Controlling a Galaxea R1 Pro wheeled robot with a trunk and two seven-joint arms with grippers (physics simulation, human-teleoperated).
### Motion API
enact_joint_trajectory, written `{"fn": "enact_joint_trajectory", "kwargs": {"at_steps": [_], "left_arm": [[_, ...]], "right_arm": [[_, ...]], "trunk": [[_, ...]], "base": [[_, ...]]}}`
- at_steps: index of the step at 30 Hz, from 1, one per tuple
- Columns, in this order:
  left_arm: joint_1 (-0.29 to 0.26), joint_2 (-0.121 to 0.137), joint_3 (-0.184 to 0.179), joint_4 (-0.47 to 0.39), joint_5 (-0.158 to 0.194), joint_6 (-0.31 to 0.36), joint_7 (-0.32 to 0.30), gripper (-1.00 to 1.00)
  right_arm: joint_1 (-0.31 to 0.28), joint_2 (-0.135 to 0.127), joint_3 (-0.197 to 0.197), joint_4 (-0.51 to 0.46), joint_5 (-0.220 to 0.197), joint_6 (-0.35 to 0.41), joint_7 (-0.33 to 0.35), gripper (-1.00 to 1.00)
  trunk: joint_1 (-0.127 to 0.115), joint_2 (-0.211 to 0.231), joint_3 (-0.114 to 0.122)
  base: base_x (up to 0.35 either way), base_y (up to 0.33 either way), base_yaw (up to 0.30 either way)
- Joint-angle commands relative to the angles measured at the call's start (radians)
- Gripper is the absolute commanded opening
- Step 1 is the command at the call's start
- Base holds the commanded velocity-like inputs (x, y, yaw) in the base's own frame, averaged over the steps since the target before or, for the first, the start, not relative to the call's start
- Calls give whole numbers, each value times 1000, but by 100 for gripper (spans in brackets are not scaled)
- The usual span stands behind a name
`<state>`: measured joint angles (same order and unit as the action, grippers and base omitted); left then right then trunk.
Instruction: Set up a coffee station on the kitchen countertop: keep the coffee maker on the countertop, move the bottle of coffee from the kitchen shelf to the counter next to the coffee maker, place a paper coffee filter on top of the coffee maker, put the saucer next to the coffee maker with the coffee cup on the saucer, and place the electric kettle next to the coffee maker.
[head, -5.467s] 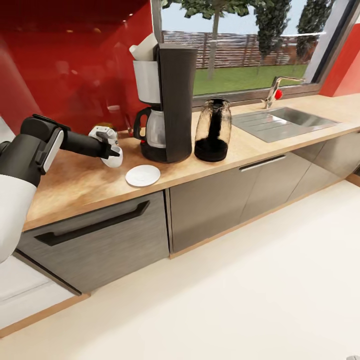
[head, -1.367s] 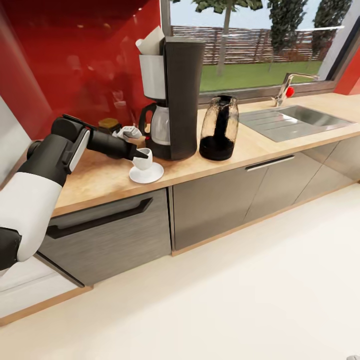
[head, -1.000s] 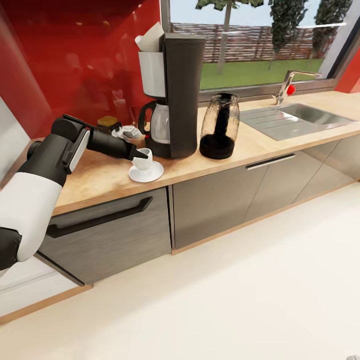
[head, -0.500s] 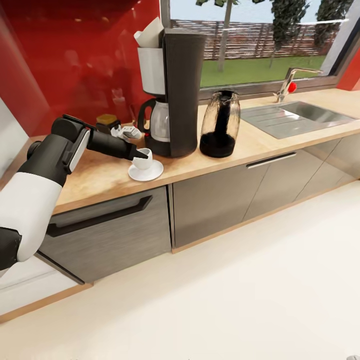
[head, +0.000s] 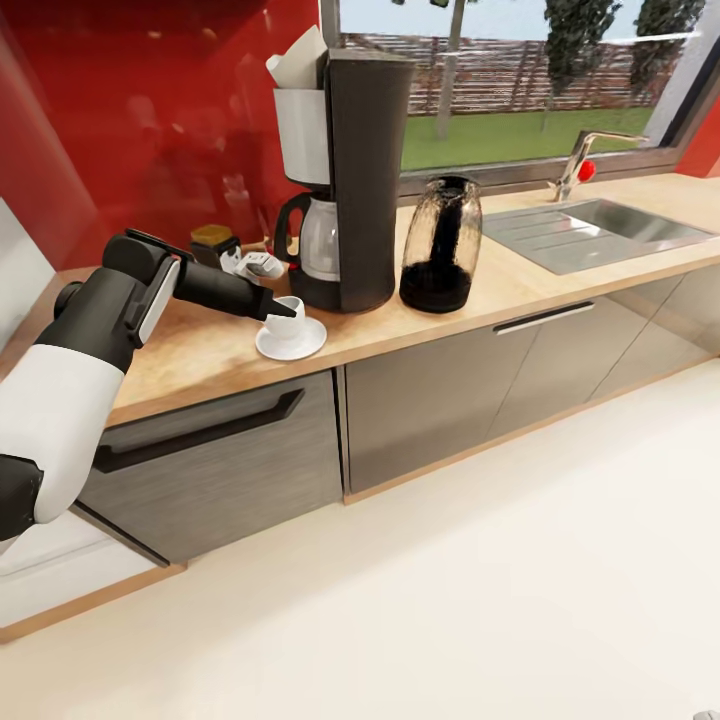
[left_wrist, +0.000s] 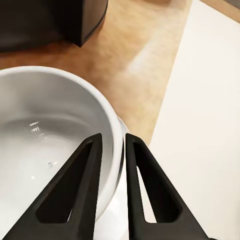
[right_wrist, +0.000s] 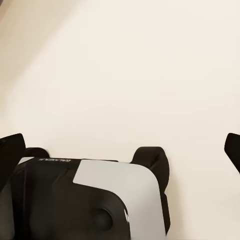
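On the saucer (head: 291, 341), at 7 o'clock from the coffee maker (head: 345, 180) on the tabletop (head: 190, 355), stands the coffee cup (head: 289, 315). The left tool (left_wrist: 113, 165) is still closed on the cup wall: in the left wrist view one finger is inside the rim and one outside. Five seconds ago the saucer was bare and this tool was away from it; for the last second the cup has not moved. I judge that the cup is placed and only the release remains. The paper coffee filter (head: 297, 60) sits on top of the machine, the electric kettle (head: 441, 245) at its 3 o'clock, the bottle of coffee (head: 214, 243) at 9 o'clock. The right tool (right_wrist: 120, 145) has its fingers wide apart, above the floor (head: 480, 600).
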<state>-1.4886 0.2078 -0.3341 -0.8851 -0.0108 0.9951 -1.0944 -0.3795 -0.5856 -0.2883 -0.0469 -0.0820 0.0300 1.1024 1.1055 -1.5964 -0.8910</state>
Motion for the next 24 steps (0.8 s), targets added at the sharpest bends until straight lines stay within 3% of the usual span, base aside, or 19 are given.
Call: {"fn": "enact_joint_trajectory", "kwargs": {"at_steps": [1, 24], "left_arm": [[-1, 1, -2, -1, -1, 5, -2, -100], [-1, 1, -2, -3, -1, 5, -2, -100]], "right_arm": [[-1, 0, 4, 1, -9, 3, 3, 100], [-1, 0, 4, 1, -9, 3, 5, 100]], "trunk": [[0, 0, -1], [0, 0, -2]], "base": [[0, 0, 0], [0, 0, 0]]}}
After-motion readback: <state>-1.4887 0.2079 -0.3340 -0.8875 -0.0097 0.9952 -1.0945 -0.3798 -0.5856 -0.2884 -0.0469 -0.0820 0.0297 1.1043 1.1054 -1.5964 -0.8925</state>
